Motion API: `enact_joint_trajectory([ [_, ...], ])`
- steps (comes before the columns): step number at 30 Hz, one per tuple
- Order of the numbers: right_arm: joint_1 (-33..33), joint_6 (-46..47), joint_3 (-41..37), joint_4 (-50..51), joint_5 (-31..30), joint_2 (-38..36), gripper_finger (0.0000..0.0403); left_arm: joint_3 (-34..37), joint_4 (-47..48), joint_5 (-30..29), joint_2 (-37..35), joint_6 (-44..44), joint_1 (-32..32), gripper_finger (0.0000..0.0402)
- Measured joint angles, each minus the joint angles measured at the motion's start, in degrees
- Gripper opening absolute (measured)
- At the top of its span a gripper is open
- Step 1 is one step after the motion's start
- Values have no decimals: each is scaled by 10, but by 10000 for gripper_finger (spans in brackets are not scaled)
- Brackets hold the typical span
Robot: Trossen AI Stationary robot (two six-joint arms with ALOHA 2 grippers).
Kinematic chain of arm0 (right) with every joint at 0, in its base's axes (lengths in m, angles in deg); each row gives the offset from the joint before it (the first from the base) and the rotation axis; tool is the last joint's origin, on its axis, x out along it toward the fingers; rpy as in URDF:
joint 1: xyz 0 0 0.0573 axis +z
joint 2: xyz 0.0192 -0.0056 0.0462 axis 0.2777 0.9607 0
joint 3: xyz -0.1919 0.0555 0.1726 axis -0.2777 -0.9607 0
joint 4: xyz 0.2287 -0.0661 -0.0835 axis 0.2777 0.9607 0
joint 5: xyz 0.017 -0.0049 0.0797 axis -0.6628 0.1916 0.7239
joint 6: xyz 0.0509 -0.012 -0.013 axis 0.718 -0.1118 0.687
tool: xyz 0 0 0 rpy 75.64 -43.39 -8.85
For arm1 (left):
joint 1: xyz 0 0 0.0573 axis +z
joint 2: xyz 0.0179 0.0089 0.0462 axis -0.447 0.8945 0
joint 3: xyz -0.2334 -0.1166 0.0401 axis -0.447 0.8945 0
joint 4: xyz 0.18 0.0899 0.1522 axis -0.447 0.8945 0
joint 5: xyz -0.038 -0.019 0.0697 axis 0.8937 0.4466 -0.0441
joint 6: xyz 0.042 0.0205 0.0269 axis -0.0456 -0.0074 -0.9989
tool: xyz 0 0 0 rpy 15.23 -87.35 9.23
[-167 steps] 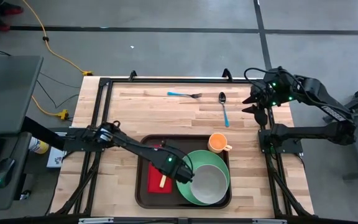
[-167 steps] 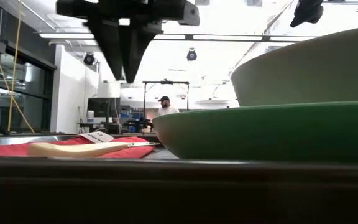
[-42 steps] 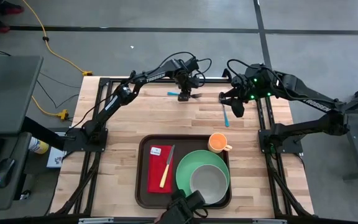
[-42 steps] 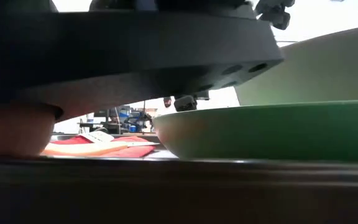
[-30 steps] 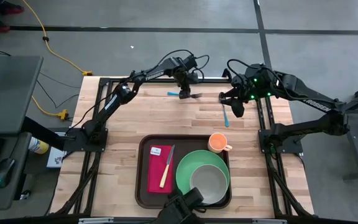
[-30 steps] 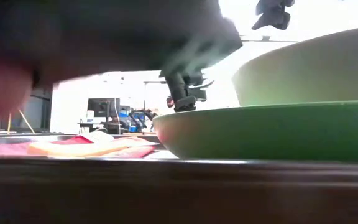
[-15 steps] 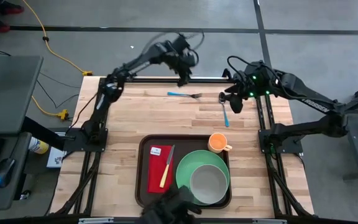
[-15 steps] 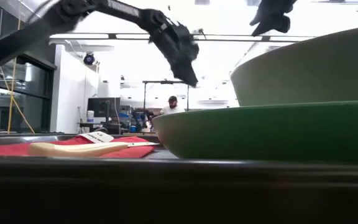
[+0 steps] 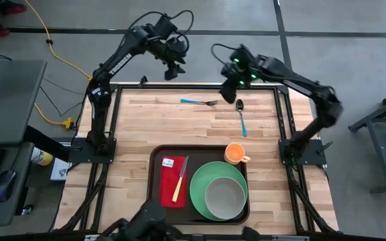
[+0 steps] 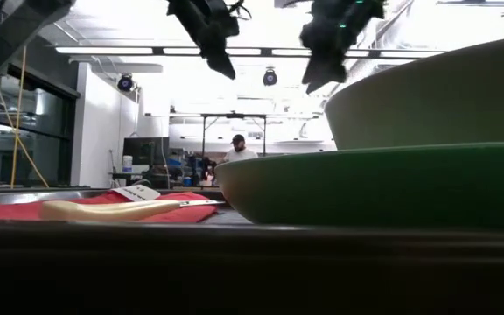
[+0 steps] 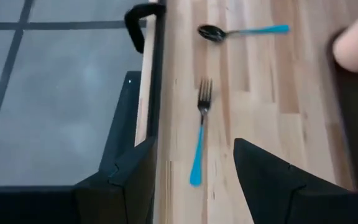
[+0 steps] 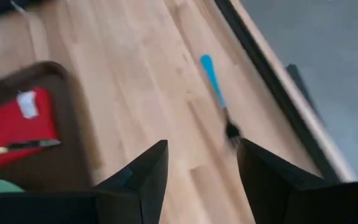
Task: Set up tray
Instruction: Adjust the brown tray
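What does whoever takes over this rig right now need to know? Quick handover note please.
Left end effector: open, empty, raised over the table's far edge near the fork.
Right end effector: open, empty, raised near the far edge, close to the spoon.
Tray: near edge of the table, holding the red napkin with the knife on it, and the green plate with the bowl on it.
Orange cup: at the tray's far right corner; whether it sits inside the rim is unclear.
Left: fork and spoon still lie on bare wood, off the tray.
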Motion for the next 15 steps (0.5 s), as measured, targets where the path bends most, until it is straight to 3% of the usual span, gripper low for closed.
enact_joint_trajectory([
  [5, 12, -82, 188, 105, -42, 137, 169, 1, 50, 15, -36, -52, 8, 243],
  [8, 12, -115, 292, 175, -40, 220, 169, 47, 61, 36, -65, -77, 15, 243],
  [11, 11, -143, 367, 235, -40, 295, 169, 145, 39, 58, -122, -96, 32, 243],
  [15, 12, -160, 417, 281, -34, 372, 169, 345, -83, 119, -230, -89, 56, 243],
])
